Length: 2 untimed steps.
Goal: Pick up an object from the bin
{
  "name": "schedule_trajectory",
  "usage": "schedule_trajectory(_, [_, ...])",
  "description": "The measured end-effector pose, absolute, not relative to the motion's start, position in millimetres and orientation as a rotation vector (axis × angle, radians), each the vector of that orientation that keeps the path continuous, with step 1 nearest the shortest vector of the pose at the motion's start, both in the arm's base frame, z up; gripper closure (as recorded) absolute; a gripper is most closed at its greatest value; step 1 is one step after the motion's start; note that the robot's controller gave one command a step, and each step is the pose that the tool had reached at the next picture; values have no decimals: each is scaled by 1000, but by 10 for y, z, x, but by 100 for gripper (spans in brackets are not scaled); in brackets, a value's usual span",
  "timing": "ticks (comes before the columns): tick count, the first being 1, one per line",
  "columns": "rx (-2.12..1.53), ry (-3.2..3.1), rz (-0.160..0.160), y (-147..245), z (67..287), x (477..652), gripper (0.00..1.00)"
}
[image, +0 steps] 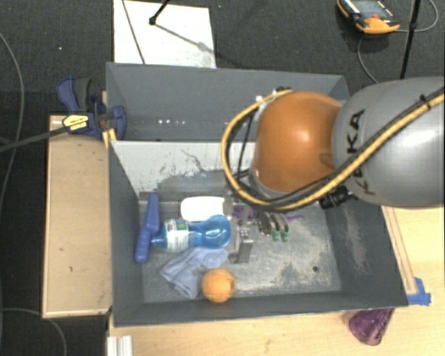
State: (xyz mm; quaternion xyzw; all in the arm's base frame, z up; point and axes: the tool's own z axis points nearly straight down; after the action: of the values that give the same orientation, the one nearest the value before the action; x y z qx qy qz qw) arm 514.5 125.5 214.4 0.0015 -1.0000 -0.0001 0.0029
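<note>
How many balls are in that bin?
1: an orange ball at the bin's near wall, beside a bluish cloth. The arm covers part of it; more may be hidden.

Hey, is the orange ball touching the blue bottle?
Apart. The camera view shows crumpled bluish cloth lying between the orange ball and the blue bottle.

Dark speckled floor (42, 62), possibly carpet; thin black cables (411, 35) trail across; orange-black device (368, 14) at top right.

Arm (393, 149) comes in from the right, pretty bent over. Orange wrist cover (295, 142) faces up with a yellow-black cable (224, 149) looped round it. Gripper (243, 240) hangs underneath, pointing down.
</note>
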Motion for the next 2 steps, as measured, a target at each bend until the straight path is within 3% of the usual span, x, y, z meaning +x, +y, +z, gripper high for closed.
schedule_trajectory(1, [-1,-3144,-2,1247,2189,5162,0])
schedule_trajectory(2, [59,-3153,-4,1403,1830,5371,0])
